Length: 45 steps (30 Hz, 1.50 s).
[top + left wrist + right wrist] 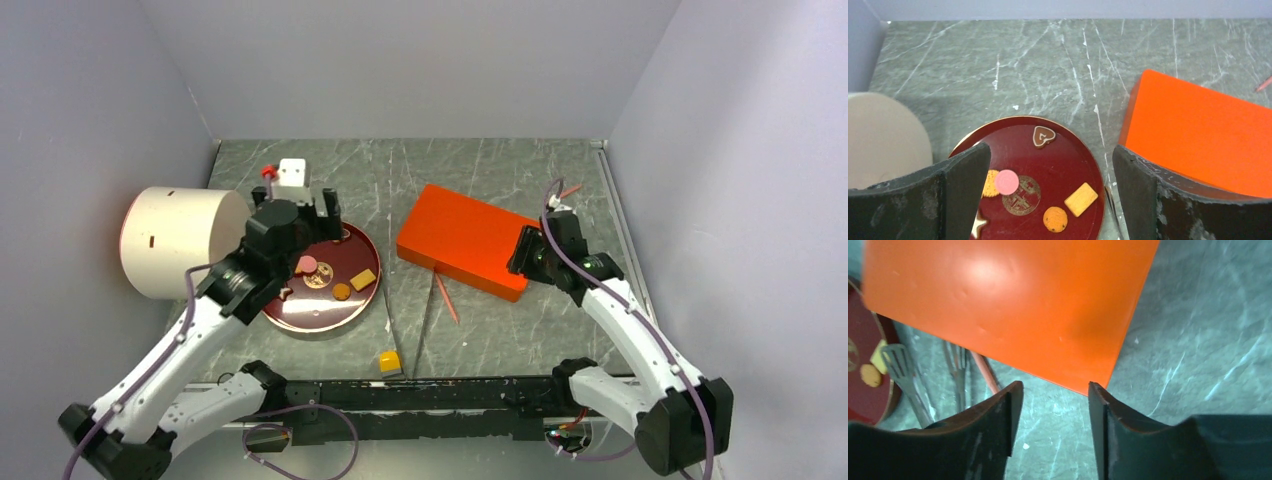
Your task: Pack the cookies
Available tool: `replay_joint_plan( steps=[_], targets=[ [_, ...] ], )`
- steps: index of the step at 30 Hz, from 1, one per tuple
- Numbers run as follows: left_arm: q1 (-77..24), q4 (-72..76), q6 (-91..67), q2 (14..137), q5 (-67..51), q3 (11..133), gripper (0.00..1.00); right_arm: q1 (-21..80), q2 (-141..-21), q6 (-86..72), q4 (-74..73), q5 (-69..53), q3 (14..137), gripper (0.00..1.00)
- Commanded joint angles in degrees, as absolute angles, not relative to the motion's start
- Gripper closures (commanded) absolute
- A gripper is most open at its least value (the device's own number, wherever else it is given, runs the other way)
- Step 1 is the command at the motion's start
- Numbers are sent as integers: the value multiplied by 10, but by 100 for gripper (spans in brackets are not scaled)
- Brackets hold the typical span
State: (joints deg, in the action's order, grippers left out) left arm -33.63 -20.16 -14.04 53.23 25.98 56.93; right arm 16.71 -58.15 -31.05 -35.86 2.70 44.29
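Left hand (1049, 160), wide and empty over red plate (1018, 119): best centred on pink round cookie (1007, 181), 10 o'clock of centre, still opening; right hand (1055, 390) narrow, empty, at orange box (1008, 300).

Table (500, 170): grey-green marble, white veins. Plate (1068, 155): dark red, gold rim, gold emblem (1021, 196) at centre. Cookies (341, 291) on it: pink disc (1006, 181); brown heart (1042, 136) with pale outline; yellow-orange rectangle (1081, 199); orange round (1055, 219) with dark specks; pale star (979, 225), partly hidden. Slab (465, 240): plain bright orange. Cylinder (185, 240): cream. Cube (389, 360): yellow-orange. Stick (446, 298): pinkish red.
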Motion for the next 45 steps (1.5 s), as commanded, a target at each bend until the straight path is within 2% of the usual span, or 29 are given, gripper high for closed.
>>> replay_joint_plan(
  steps=[1,6,13,18,19,20,30,45],
  targets=[
    [-337,-259,-166,464,322,562,3,169,-539,-263,-355,68,500,40],
    [-337,-326,-165,383,363,555,3,169,-475,-237,-352,108,502,27],
    [-337,-376,-155,259,406,546,3,178,-412,-234,-379,144,509,17],
    [-337,-394,-151,187,419,525,3,181,-359,-238,-380,174,497,14],
    [-337,-393,-151,174,423,519,3,180,-344,-235,-375,174,493,4],
    [-337,-389,-150,162,424,512,3,180,-325,-233,-367,176,487,1],
    [-337,-329,-120,105,401,447,3,180,-196,-235,-349,266,439,0],
    [-338,-319,-150,72,382,402,3,180,-194,-176,-323,279,437,0]
  ],
)
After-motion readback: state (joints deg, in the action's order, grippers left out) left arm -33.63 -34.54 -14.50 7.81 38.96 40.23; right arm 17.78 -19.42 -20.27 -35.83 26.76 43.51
